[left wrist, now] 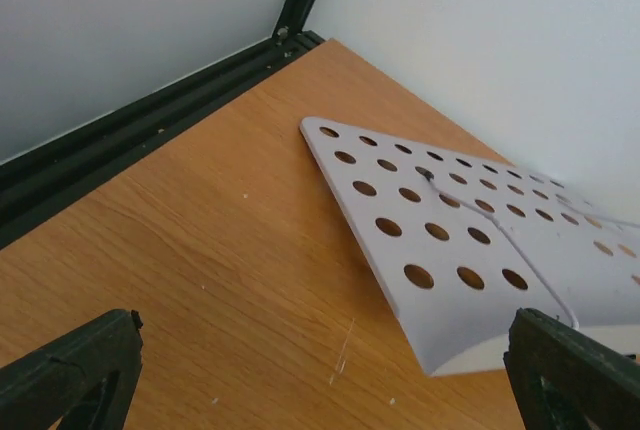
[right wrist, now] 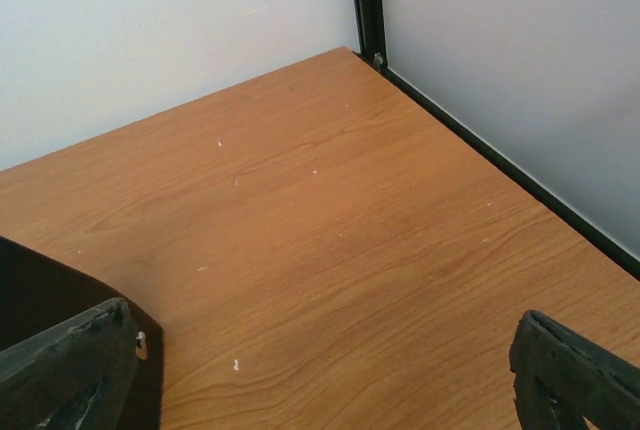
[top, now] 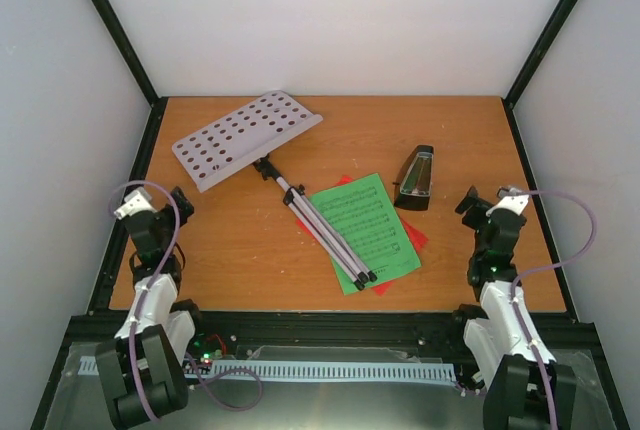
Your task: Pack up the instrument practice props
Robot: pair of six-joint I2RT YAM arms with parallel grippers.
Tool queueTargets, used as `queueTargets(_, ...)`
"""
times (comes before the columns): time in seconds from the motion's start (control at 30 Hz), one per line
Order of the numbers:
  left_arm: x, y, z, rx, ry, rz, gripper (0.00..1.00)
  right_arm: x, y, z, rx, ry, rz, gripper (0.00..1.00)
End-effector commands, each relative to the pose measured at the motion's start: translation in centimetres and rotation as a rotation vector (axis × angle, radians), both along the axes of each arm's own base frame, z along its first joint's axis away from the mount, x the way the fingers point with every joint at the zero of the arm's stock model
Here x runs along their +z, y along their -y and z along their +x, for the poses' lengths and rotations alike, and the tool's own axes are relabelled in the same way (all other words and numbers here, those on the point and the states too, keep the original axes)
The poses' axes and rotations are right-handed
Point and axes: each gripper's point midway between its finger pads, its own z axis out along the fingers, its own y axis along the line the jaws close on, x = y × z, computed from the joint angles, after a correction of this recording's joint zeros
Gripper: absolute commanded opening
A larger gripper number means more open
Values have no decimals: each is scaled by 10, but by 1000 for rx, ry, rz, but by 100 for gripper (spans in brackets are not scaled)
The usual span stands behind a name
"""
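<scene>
Wooden table (top: pixel 230 260), white walls (top: pixel 340 20), black frame (top: pixel 120 35): music stand (top: pixel 245 137) flat centre-left, folded legs (top: pixel 325 230) across green sheet (top: pixel 375 225) over red sheet (top: pixel 413 237); metronome (top: pixel 416 178) on its back just right of sheets; left claw (top: pixel 172 202) spread wide, empty, near stand's desk corner; right claw (top: pixel 474 206) spread wide, empty, beside metronome; open wood along near edge.
</scene>
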Motion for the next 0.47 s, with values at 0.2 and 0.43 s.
queueTargets(0.2,61,13,19,-134,252,301,100,4,-8,9,64,185,-134,100)
queueTargets(0.43,62,18,27,-165,301,296,99,-3,-23,22,125,176,-149,100)
